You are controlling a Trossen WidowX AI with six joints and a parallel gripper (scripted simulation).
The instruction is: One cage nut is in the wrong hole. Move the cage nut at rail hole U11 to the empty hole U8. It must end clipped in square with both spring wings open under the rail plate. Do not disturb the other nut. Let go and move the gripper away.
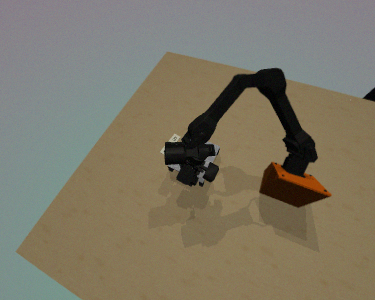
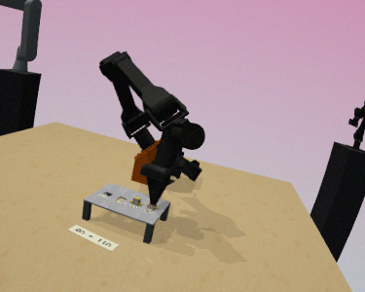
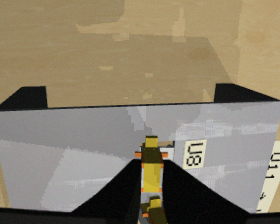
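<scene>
While beside label U8 (image 3: 195,154) (image 2: 150,212), cage nut (image 3: 152,177) (image 2: 152,207) in gripper (image 3: 151,167) (image 2: 154,203) (image 1: 188,174).

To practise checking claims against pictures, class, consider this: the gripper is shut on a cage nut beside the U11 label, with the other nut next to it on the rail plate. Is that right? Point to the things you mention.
Not quite: the label beside the held cage nut (image 3: 152,177) is U8 (image 3: 195,154), as the wrist view shows. The rest stands.

Rail plate (image 2: 128,205) (image 3: 90,160) on table (image 1: 112,195) (image 2: 41,175) (image 3: 50,50), paper strip (image 2: 93,237) beside it, arm base (image 1: 292,185) (image 2: 142,169) behind in exterior view
</scene>
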